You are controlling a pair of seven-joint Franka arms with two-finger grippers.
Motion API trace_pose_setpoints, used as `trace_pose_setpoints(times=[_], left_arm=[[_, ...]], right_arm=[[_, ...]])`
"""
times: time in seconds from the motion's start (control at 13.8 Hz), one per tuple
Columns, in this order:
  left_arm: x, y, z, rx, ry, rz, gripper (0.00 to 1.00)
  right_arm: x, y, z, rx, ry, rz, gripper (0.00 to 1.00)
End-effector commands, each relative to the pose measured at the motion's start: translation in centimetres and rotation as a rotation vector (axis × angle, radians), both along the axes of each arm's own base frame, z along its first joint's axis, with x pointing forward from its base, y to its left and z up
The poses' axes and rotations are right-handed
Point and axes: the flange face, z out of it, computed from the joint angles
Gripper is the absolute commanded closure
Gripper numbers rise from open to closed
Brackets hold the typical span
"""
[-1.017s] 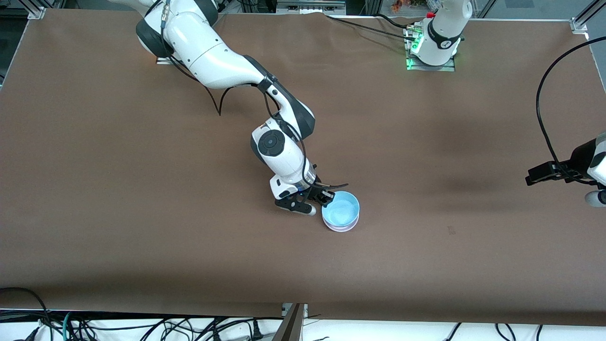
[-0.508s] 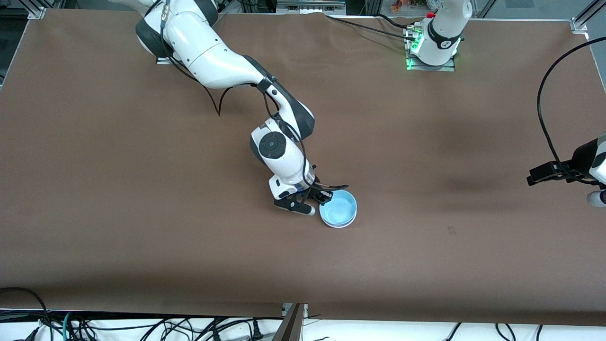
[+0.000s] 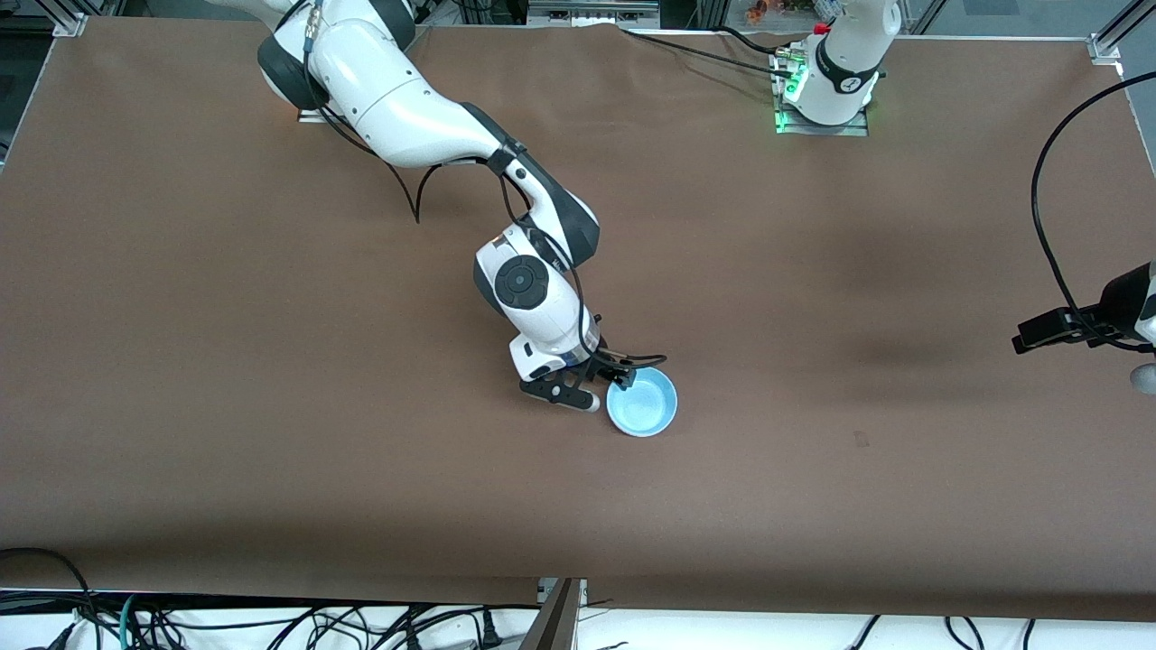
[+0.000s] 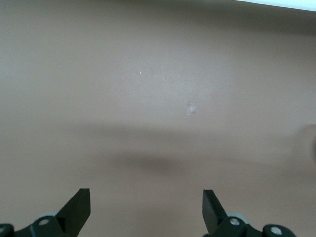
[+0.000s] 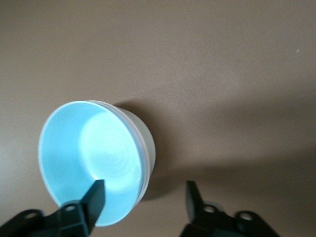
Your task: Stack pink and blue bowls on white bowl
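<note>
Settled! Showed pale rims under the small round light-blue plastic bowl (image 3: 643,404) a second ago; now sat flush, with only blue visible from the front camera. Shifted a touch toward the right arm's end of the brown table (image 3: 271,361) on the way down, too.

Found the right gripper (image 3: 614,384) low at the stack's edge, on the side toward the right arm's base. Straddled the rim in the right wrist view, one finger (image 5: 96,192) inside the blue bowl (image 5: 84,153), the other outside, both spread well wider than the thin wall. Looked like a release, not a grip.

Caught, in that same view, the small round white plastic bowl (image 5: 148,150) as the pale outer wall beneath the blue. Glimpsed a thin line between the two rims, possibly the pale pink plastic bowl; could not make out its colour for certain. Stood near the middle of the table, well apart from everything else.

Waited, the left gripper (image 4: 145,197), at the left arm's end of the table, fingers parted over bare brown cloth and holding nothing.

Judged the stacking as good as finished. Needed only a clean lift out, straight up, without hooking the inner finger on the blue rim and dragging the nest askew.
</note>
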Motion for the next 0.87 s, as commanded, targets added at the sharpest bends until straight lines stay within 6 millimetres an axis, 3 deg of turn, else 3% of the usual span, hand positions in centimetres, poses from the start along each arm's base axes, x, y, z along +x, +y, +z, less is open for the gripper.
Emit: trace_pose_setpoints(times=[0.0, 0.15, 0.22, 0.51, 0.8], left_arm=[[0.2, 0.1, 0.5, 0.008, -0.009, 0.000, 0.00], [0.3, -0.1, 0.5, 0.005, -0.008, 0.001, 0.00], [0.3, -0.1, 0.5, 0.005, -0.008, 0.001, 0.00], [0.5, 0.0, -0.6, 0.003, 0.008, -0.001, 0.00], [0.5, -0.3, -1.5, -0.002, 0.027, -0.005, 0.00]], right_arm=[[1.0, -1.2, 5.7, -0.010, 0.021, -0.012, 0.00], [1.6, -3.2, 11.0, -0.039, 0.029, -0.014, 0.00], [2.6, -5.6, 13.9, -0.058, 0.024, -0.027, 0.00], [5.0, -17.1, 21.4, -0.218, 0.082, 0.002, 0.00], [4.5, -26.8, 28.5, -0.259, 0.153, 0.091, 0.00]])
